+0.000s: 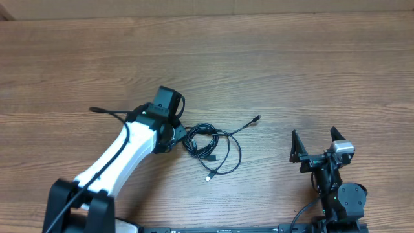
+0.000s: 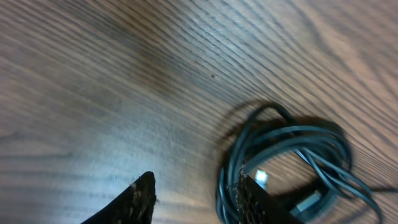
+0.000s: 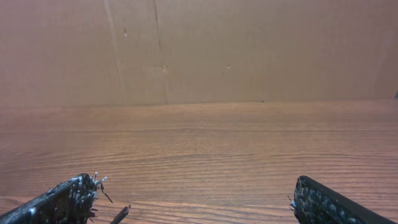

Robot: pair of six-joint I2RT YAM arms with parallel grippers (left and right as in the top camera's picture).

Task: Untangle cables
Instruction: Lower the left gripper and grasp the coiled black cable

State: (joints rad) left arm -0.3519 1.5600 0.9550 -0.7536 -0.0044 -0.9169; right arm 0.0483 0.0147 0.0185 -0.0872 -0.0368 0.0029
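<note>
Wood-grain tabletop (image 1: 291, 65) stretches wide beneath two robot arms, with the cables (image 1: 202, 144) lying in a loose black coil near the middle, toward the near edge. The left gripper (image 2: 196, 200) sits low at the coil's left rim, its jaws apart. In the left wrist view the coil's nearest loops lie just against the inner side of one finger (image 2: 261, 202), bare wood fills the rest of the gap, and nothing is clamped. One strand runs out from the coil toward the far right and ends in a small plug (image 1: 257, 118). Another drops toward the near edge and ends in a silver-tipped plug (image 1: 207, 177). The right gripper (image 1: 315, 147) stands well apart from the coil on the right, jaws spread wide with only wood ahead of them. A broad band of open table lies between the coil and that gripper, and a broader one runs from the coil to the far edge, where a plain brown board (image 3: 199, 50) rises. Left of the white left arm (image 1: 119, 158), a thin black cord (image 1: 103, 111) trails over the wood; whether it is loose or fixed to the arm cannot be told.
</note>
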